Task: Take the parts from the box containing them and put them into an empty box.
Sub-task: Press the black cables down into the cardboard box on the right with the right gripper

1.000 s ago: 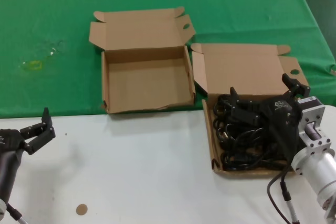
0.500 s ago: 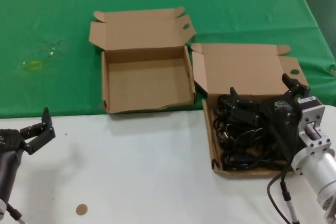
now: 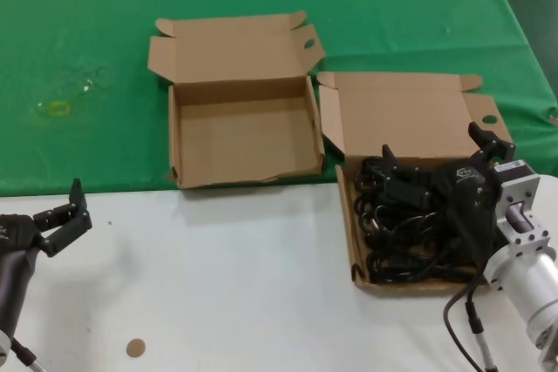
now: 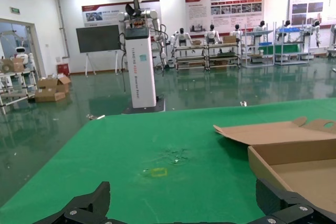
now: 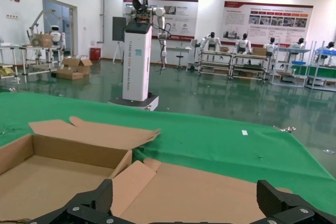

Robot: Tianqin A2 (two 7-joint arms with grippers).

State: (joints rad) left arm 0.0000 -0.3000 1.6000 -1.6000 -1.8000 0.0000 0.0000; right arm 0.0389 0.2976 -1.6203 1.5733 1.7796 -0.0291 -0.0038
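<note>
Cables (image 3: 410,233) fill squarish box (image 3: 349,224); wide box (image 3: 240,141) bare.

Two boxes (image 3: 240,132) (image 3: 410,124), two end effectors (image 3: 61,215) (image 3: 440,158)

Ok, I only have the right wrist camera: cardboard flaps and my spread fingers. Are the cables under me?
Observer: Yes. The right gripper is over the pile of black cables in the squarish box, open, with nothing gripped.
Operator: Is the other box really empty?
Observer: The wide box shows only bare floor. It sits on the green cloth, to the left of the cable box.
Operator: And the left arm?
Observer: The left gripper is parked, open, above the white table, away from both boxes.
</note>
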